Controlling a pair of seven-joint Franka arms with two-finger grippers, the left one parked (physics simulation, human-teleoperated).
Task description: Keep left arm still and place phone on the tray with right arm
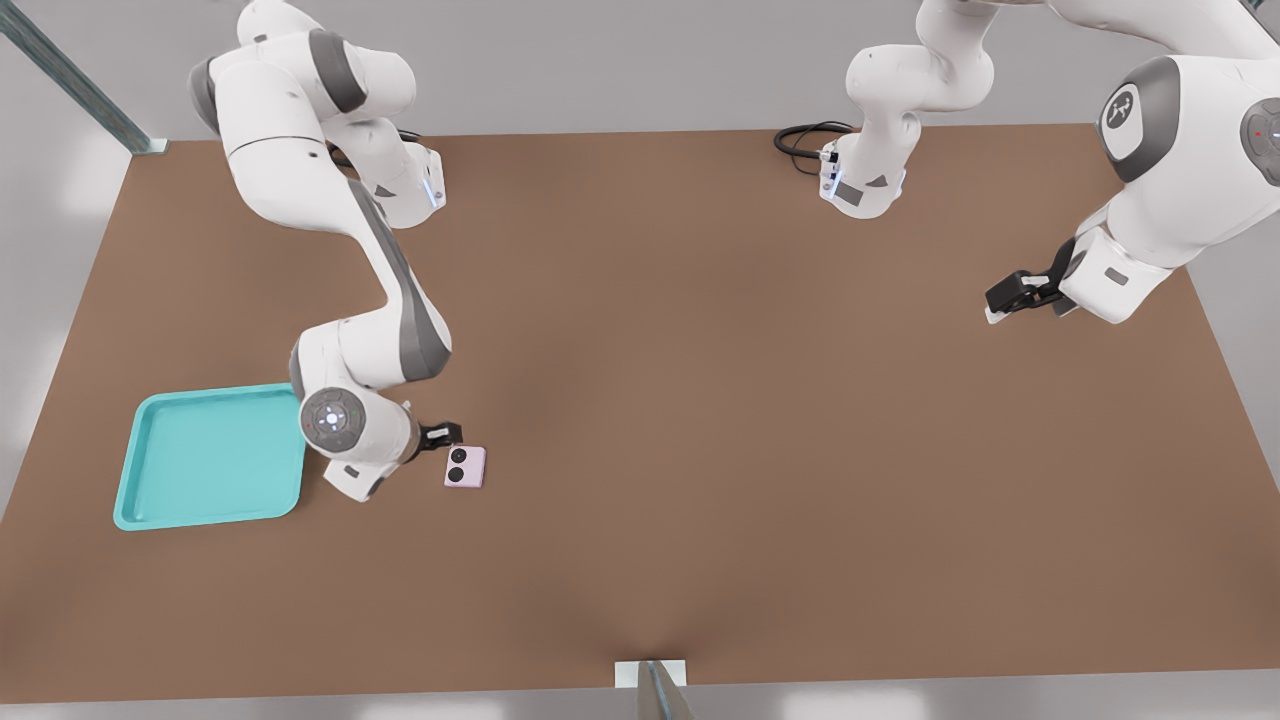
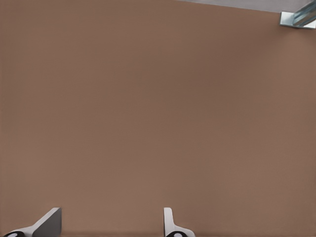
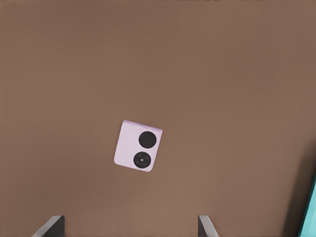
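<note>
The pale pink-lilac phone (image 1: 466, 467) (image 3: 138, 146) lies flat on the brown table, its two black lenses facing up. Just to the front view's left of it is the turquoise tray (image 1: 200, 460), with nothing on it; a sliver of its rim (image 3: 309, 210) shows in the right wrist view. My gripper (image 1: 445, 435) (image 3: 128, 232) hovers above the table right beside the phone, between tray and phone. It is open, the fingertips (image 3: 51, 227) spread wide, nothing held. The phone sits apart from both fingers.
The working arm's wrist (image 1: 335, 420) overhangs the tray's far corner. A black cable (image 1: 805, 140) lies at the table's far edge by an arm base (image 1: 860, 185). The parked arm (image 1: 1150, 200) hangs over the front view's right side.
</note>
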